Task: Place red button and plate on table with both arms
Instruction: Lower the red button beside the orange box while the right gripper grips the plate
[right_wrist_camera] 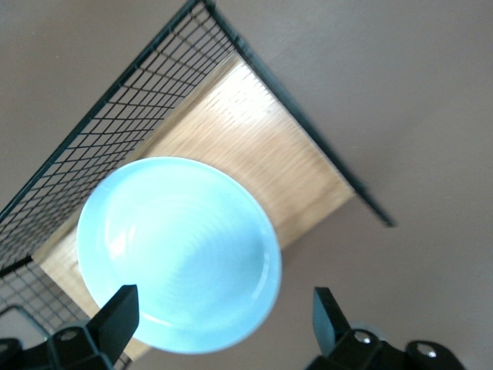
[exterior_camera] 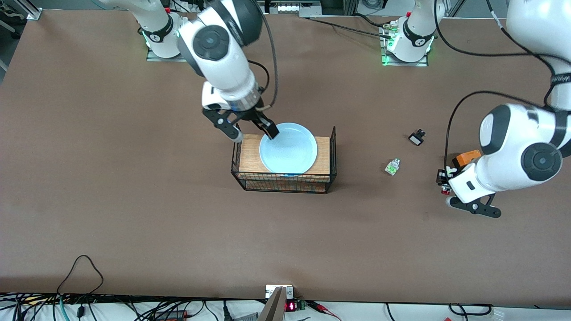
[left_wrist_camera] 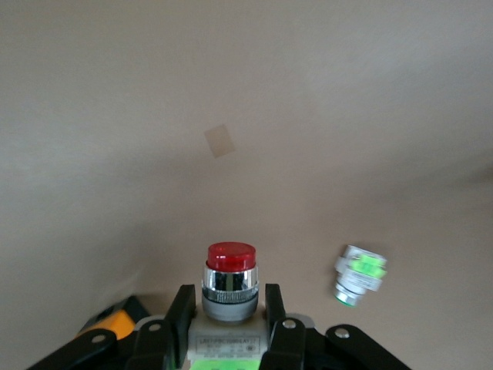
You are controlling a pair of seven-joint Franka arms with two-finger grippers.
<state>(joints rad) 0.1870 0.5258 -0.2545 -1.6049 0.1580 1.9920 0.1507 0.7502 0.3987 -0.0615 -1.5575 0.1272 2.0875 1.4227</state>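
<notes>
The pale-blue plate [exterior_camera: 290,149] lies on the wooden top of the black wire rack [exterior_camera: 285,180] at mid-table; it also shows in the right wrist view [right_wrist_camera: 177,250]. My right gripper [exterior_camera: 253,132] is open well above the plate's rim, one finger over the plate, the other outside it [right_wrist_camera: 223,320]. My left gripper [exterior_camera: 444,182] is shut on the red button [left_wrist_camera: 230,281], well above the table [exterior_camera: 134,200] at the left arm's end. The button's red cap [exterior_camera: 444,191] points away from the wrist.
A small green-and-white part [exterior_camera: 392,166] lies on the table between the rack and my left gripper, also seen in the left wrist view [left_wrist_camera: 360,274]. A small black-and-white part [exterior_camera: 417,137] lies farther from the front camera. Cables run along the table's near edge.
</notes>
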